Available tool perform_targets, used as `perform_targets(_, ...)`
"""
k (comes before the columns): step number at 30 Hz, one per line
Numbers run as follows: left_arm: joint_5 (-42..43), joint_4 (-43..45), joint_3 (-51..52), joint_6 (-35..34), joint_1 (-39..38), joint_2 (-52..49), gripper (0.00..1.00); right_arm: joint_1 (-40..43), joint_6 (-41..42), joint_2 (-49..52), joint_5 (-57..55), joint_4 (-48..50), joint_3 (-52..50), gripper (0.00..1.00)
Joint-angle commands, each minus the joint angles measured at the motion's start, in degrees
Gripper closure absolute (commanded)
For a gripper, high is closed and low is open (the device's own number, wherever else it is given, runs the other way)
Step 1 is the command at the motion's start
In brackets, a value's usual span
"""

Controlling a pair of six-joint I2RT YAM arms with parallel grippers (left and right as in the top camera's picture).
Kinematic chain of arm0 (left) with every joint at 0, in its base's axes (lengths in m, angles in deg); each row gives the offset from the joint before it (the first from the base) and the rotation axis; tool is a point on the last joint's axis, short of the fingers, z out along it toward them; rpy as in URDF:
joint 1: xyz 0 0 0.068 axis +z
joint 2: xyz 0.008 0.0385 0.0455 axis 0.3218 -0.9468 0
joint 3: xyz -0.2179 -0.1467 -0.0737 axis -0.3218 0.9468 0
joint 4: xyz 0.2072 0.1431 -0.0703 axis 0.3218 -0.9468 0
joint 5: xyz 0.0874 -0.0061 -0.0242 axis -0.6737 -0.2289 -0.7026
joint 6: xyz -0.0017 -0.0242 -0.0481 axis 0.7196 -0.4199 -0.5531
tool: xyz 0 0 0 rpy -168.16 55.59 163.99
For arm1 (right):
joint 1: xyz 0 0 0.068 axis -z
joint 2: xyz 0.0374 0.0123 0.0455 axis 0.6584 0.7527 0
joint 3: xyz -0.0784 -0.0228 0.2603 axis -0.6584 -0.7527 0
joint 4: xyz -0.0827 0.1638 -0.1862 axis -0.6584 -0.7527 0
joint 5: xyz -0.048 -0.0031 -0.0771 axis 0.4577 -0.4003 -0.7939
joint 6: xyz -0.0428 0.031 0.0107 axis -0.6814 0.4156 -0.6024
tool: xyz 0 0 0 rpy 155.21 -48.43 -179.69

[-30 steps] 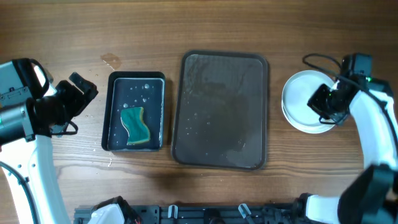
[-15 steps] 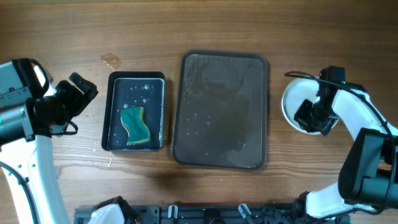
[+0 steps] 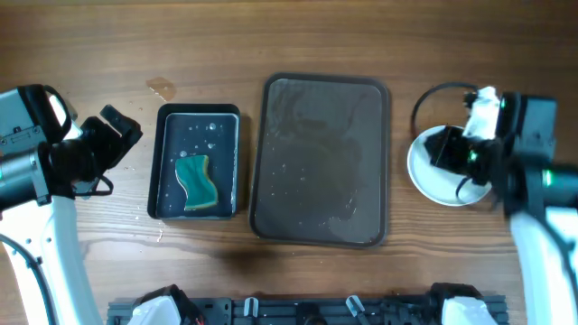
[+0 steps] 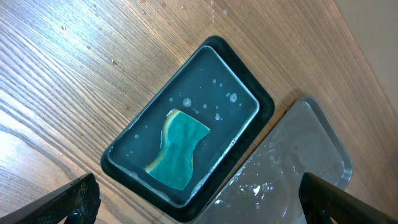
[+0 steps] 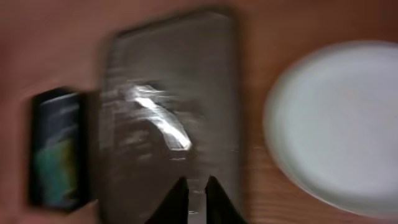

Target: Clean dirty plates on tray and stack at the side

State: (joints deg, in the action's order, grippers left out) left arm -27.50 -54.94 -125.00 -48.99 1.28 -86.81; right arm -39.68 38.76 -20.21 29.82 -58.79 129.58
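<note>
The dark brown tray (image 3: 321, 108) lies at the table's centre, wet, with no plates on it. It also shows in the left wrist view (image 4: 311, 162) and, blurred, in the right wrist view (image 5: 168, 93). The white plates (image 3: 432, 181) sit stacked on the table right of the tray, and the top one looks plain white in the right wrist view (image 5: 336, 124). My right gripper (image 3: 447, 149) hovers over the stack's left part, its fingers (image 5: 198, 199) nearly together and empty. My left gripper (image 3: 113, 135) is wide open and empty (image 4: 199, 208), left of the black tray.
A smaller black tray (image 3: 166, 162) holding water and a teal-green sponge (image 3: 196, 181) sits left of the brown tray; both show in the left wrist view, the black tray (image 4: 249, 87) and the sponge (image 4: 177, 149). A small wet spot (image 3: 161, 88) marks the wood behind it.
My right arm has swung round and lifted above the plate stack, and its view is motion-blurred. The left arm has not moved.
</note>
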Motion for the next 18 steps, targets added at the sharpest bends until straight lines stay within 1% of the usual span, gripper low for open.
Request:
perform_targets(1,0.68,0.02,-0.76,0.11,0.37,0.31,0.0,-7.89,-3.78,-11.58,7.39,0.76,0.87,0.0)
perform_targets(3,0.68,0.02,-0.76,0.11,0.37,0.31,0.0,-10.05,4.55,-16.74,7.54,0.7,0.87,0.0)
perform_targets(5,0.68,0.02,-0.76,0.11,0.35,0.31,0.0,-10.21,12.46,-20.06,7.56,0.66,0.87,0.0)
perform_targets(6,0.68,0.02,-0.76,0.11,0.37,0.31,0.0,-10.21,15.19,-21.09,7.56,0.44,0.87,0.0)
perform_targets(7,0.68,0.02,-0.76,0.11,0.37,0.31,0.0,-10.21,15.96,-22.29,6.67,-0.79,0.87,0.0)
perform_targets(8,0.68,0.02,-0.76,0.11,0.37,0.31,0.0,-10.21,14.38,-22.93,2.91,-1.4,0.87,0.0)
perform_targets(10,0.68,0.02,-0.76,0.11,0.37,0.31,0.0,-10.21,11.08,-23.69,-0.9,-1.29,0.87,0.0)
perform_targets(11,0.68,0.02,-0.76,0.11,0.37,0.31,0.0,-10.21,7.98,-23.85,-2.47,-0.68,0.87,0.0)
perform_targets(13,0.68,0.02,-0.76,0.11,0.35,0.31,0.0,-10.21,-0.9,-23.96,-4.39,2.8,-0.31,0.0)
perform_targets(15,0.68,0.02,-0.76,0.11,0.37,0.31,0.0,-10.21,-8.9,-25.42,-5.44,9.44,-4.31,0.0)
perform_targets(16,0.68,0.02,-0.76,0.11,0.37,0.31,0.0,-10.21,-10.95,-27.34,-5.64,13.6,-8.02,0.0)
perform_targets(18,0.68,0.02,-0.76,0.11,0.37,0.31,0.0,-10.21,-10.93,-32.17,-5.99,21.77,-16.26,0.0)
